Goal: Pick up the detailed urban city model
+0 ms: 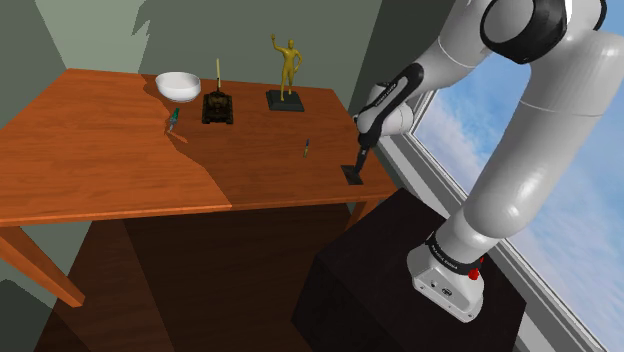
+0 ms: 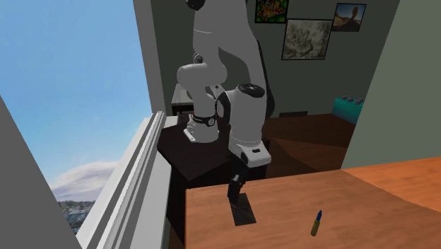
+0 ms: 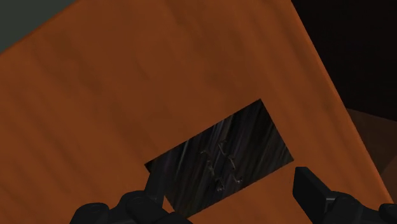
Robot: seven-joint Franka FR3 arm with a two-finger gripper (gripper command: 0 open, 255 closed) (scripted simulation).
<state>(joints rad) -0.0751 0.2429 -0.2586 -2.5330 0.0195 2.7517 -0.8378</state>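
Note:
The city model [image 3: 222, 159] is a flat, dark, rectangular slab with faint grey relief, lying on the orange-brown wooden table [image 1: 120, 160] near its corner by the stand. My black gripper [image 3: 229, 191] hangs just above it, open, one finger on each side of the slab and nothing clasped. In the shoulder view the gripper [image 1: 359, 163] points down at the city model [image 1: 354, 176]. The second exterior view has the gripper [image 2: 234, 189] just over one end of the slab [image 2: 242, 211].
Farther along the table stand a white bowl [image 1: 177, 86], a dark tank model [image 1: 218, 107] and a golden figurine [image 1: 287, 65] on a dark base. A small bullet-like object [image 2: 316, 221] lies near the slab. A window [image 1: 560, 230] runs beside the dark stand [image 1: 400, 290].

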